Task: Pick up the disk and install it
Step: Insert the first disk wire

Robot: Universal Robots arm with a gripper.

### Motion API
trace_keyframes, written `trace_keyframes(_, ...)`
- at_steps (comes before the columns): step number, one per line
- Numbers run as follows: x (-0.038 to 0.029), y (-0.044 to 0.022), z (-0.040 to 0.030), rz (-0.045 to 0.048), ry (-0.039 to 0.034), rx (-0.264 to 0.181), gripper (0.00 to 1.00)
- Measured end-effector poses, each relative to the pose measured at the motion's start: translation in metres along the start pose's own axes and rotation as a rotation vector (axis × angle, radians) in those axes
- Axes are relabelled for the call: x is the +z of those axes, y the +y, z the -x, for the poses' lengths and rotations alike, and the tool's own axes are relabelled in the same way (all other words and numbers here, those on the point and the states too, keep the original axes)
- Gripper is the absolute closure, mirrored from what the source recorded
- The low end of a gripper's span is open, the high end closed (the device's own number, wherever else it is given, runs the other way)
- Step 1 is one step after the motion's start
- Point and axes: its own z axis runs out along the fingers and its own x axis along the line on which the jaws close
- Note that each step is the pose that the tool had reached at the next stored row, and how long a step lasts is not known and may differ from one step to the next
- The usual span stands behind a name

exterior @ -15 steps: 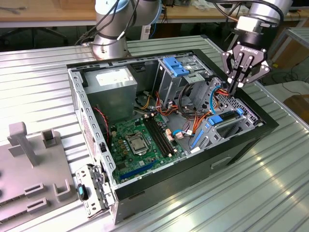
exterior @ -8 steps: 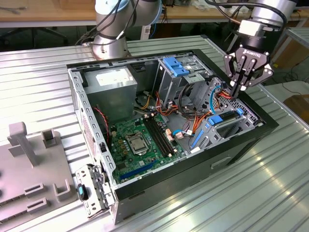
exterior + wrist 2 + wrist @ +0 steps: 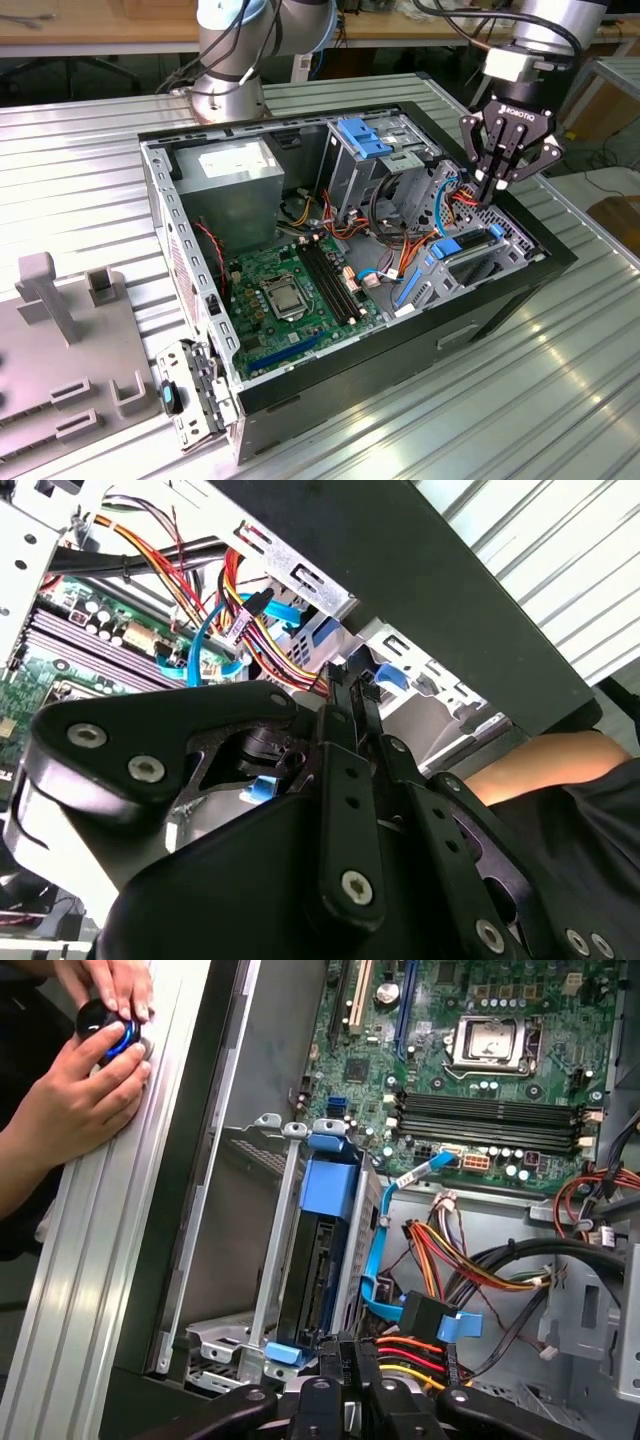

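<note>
First wrist view: cage (image 3: 268,1260) partly hides disk (image 3: 312,1270).

**Silver arm, black claw**

The arm (image 3: 232,60) is built of smooth silver-grey tubes joined by fat rounded joints, the metal bright enough to catch the room's light. At its wrist sits a pale boxy block (image 3: 512,65), with black cables (image 3: 455,20) looping past it. Below hangs the gripper (image 3: 492,188), matt black with a small white marking on its body. In the second wrist view its broad black links (image 3: 170,730) carry round silver screws (image 3: 146,768) (each in its own recess), and its narrow fingers (image 3: 345,780) show a row of small holes.
</note>
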Motion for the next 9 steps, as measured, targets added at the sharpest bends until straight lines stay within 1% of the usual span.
trace_keyframes(2,0.0003,0.0025,0.0004,-0.0117,0.0013,0.003,0.84)
trace_keyframes(3,0.0004,0.0041,0.0007,-0.0201,0.0022,0.006,0.84)
trace_keyframes(4,0.0005,0.0052,0.0009,-0.0258,0.0029,0.008,0.84)
trace_keyframes(6,0.0009,0.0083,0.0014,-0.0426,0.005,0.013,0.84)
trace_keyframes(7,0.0011,0.0103,0.0017,-0.0572,0.0072,0.017,0.84)
trace_keyframes(8,0.0013,0.0106,0.0012,-0.0626,0.008,0.019,0.84)
trace_keyframes(9,0.0016,0.0107,0.0002,-0.0632,0.0082,0.019,0.84)
